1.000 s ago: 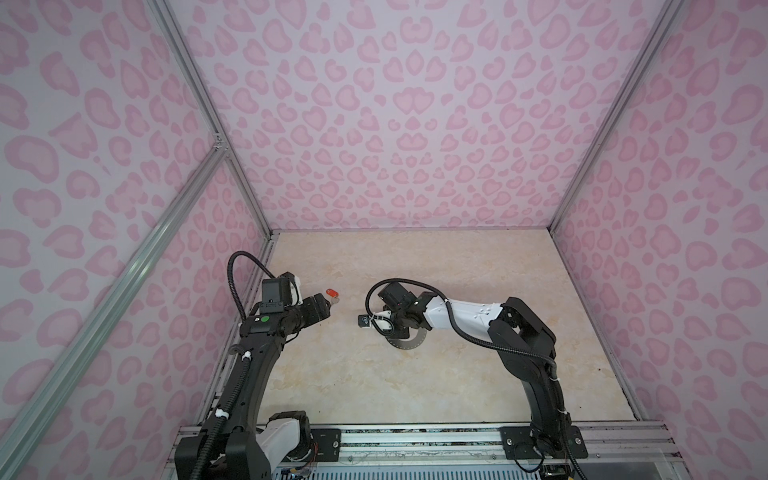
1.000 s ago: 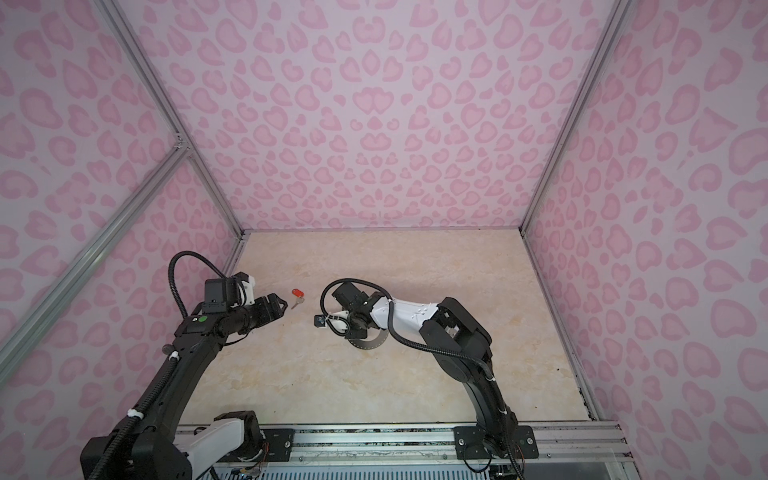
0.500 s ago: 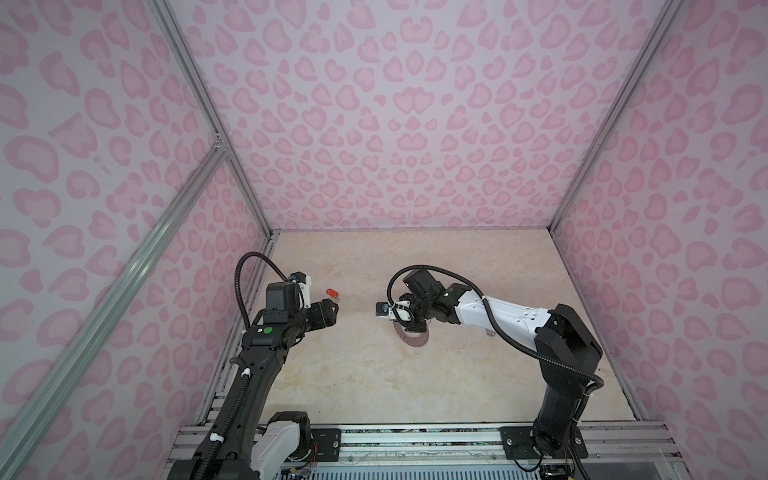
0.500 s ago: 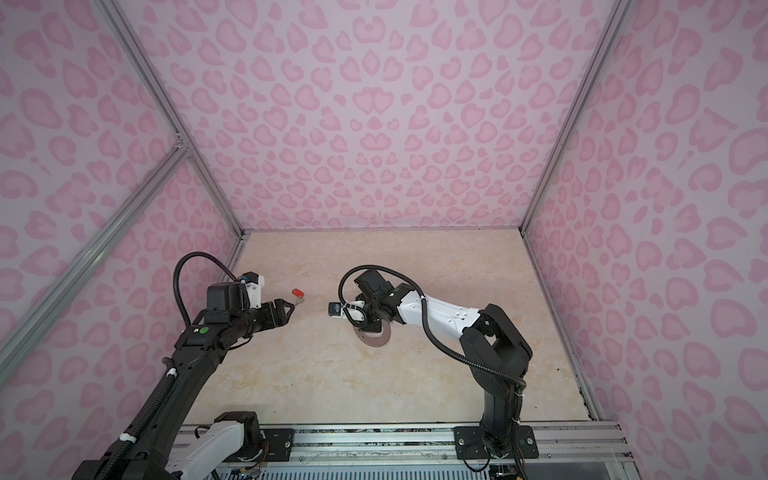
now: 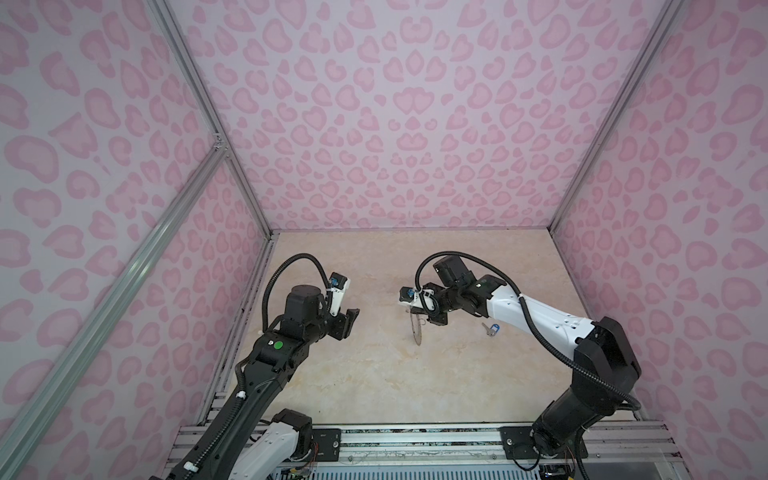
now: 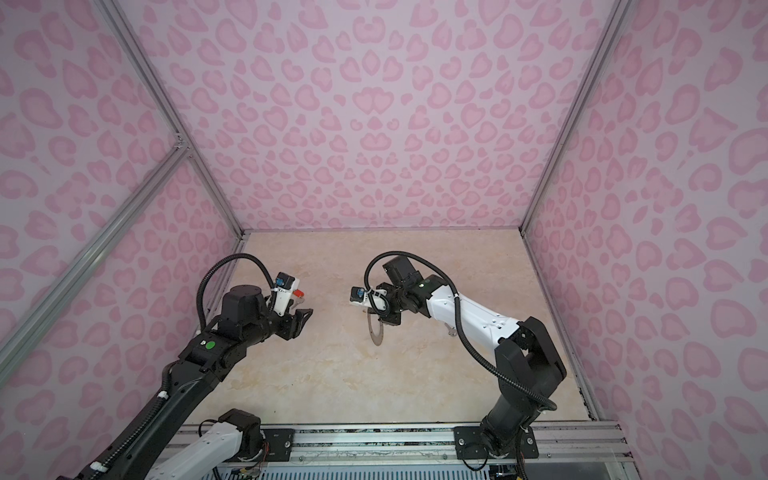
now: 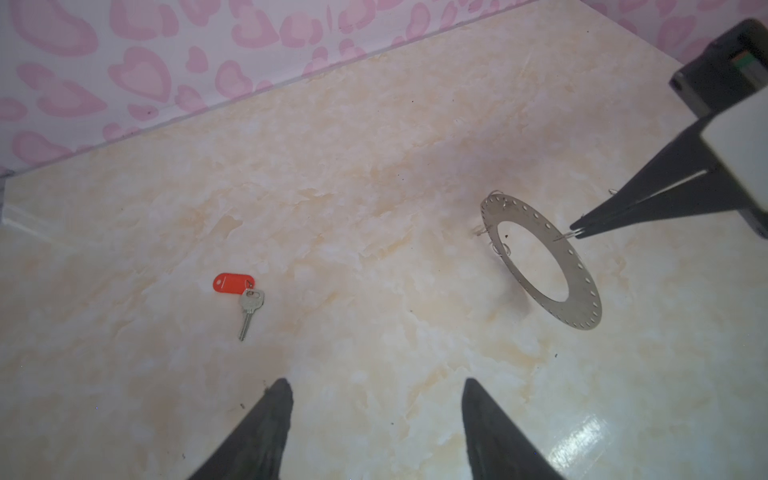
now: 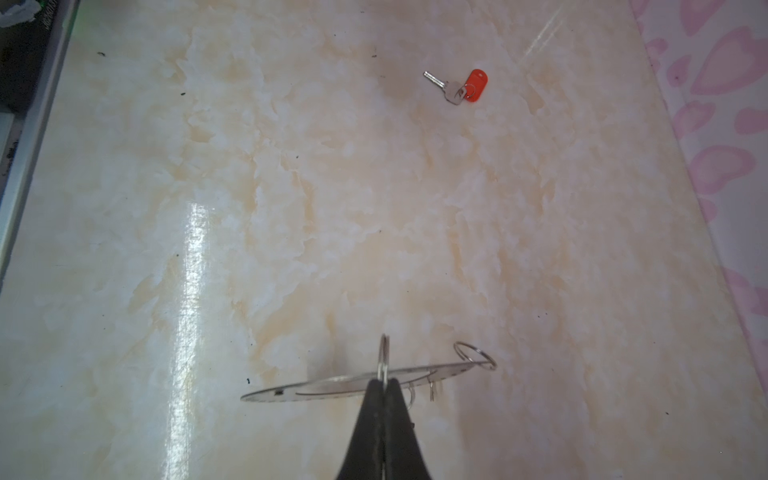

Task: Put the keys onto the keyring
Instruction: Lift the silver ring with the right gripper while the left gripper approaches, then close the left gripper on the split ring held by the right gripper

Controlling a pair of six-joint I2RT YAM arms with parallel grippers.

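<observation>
The right gripper [image 8: 384, 384] is clamped on the keyring [image 7: 584, 305]; the left gripper [image 7: 374, 382] is spread, empty. The keyring is probably to be grasped by the left gripper next.

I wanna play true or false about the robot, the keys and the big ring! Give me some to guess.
1. The right gripper pinches the metal ring. True.
2. The left gripper holds the red-tagged key. False: it is open and empty, and that key lies on the table.
3. The blue-tagged key hangs on the metal ring. False: it lies on the table beside the right arm.
4. The metal ring is tilted, not lying flat. True.
</observation>
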